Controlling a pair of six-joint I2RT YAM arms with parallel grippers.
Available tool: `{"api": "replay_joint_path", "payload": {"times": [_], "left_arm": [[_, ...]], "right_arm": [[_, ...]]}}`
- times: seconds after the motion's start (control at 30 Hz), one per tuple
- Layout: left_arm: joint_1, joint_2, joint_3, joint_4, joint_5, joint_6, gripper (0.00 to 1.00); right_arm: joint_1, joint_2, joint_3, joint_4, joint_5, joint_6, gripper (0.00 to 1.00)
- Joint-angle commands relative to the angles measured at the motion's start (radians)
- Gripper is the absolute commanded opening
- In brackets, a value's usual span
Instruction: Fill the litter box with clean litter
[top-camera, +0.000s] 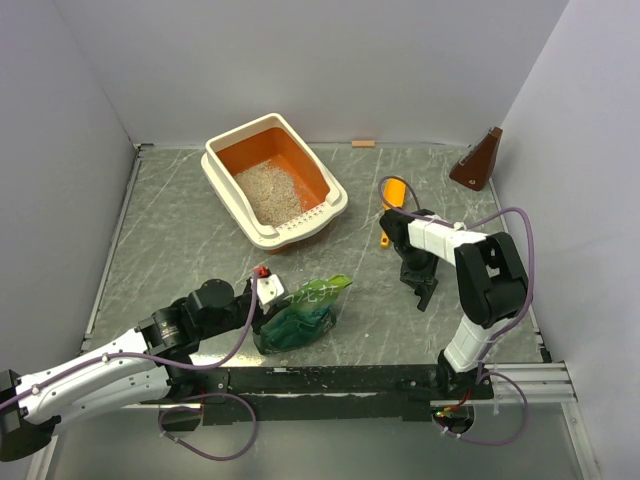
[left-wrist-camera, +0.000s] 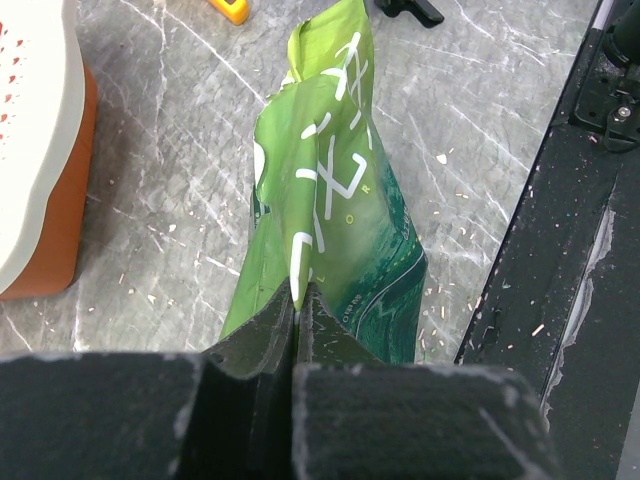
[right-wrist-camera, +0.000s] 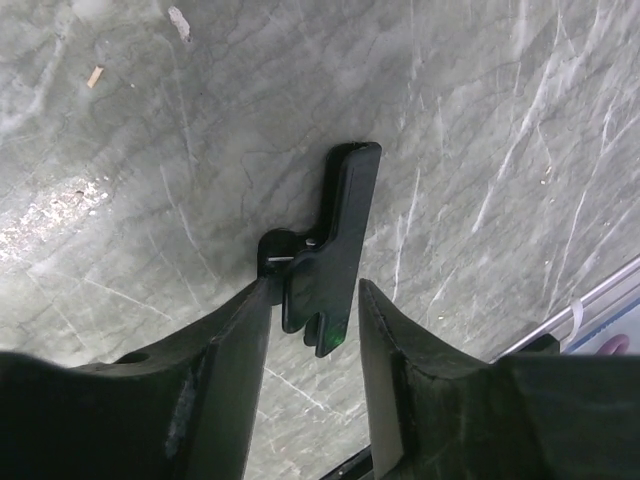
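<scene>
Pinching green bag (left-wrist-camera: 330, 200), left end effector (left-wrist-camera: 298, 300); right end effector (right-wrist-camera: 317, 292) straddling black clip (right-wrist-camera: 340, 210).

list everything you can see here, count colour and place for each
litter box: one, cream rim with orange walls, far centre
clean litter: one patch, pale grey-beige, inside the litter box
green bag: one, green, near edge left of centre
scoop: one, yellow-orange, right of the litter box
clip: one, black, lying right of the green bag
wedge: one, brown, far right corner
wooden piece: one, tan, by the back wall
table: one, grey-green marbled, under everything
left tool: one, black, shut on the green bag
right tool: one, black, open astride the clip
</scene>
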Motion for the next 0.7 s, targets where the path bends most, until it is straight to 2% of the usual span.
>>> {"api": "replay_joint_path", "payload": {"times": [0.0,0.2,0.23,0.43,0.67], "left_arm": [[0.007,-0.003,0.037,0.034,-0.028,-0.004,0.01],[0.007,-0.008,0.036,0.034,-0.028,-0.005,0.01],[0.007,-0.006,0.036,0.034,-0.028,-0.005,0.01],[0.007,-0.011,0.036,0.034,-0.028,-0.004,0.01],[0.007,0.008,0.051,0.026,-0.028,0.010,0.01]], "right_arm": [[0.001,0.015,0.018,-0.015,0.033,0.017,0.40],[-0.001,0.007,0.008,-0.009,0.031,0.019,0.03],[0.001,0.007,0.008,-0.009,0.031,0.019,0.00],[0.002,-0.015,0.014,-0.006,0.027,0.011,0.00],[0.027,-0.141,0.091,-0.058,0.036,-0.038,0.00]]}}
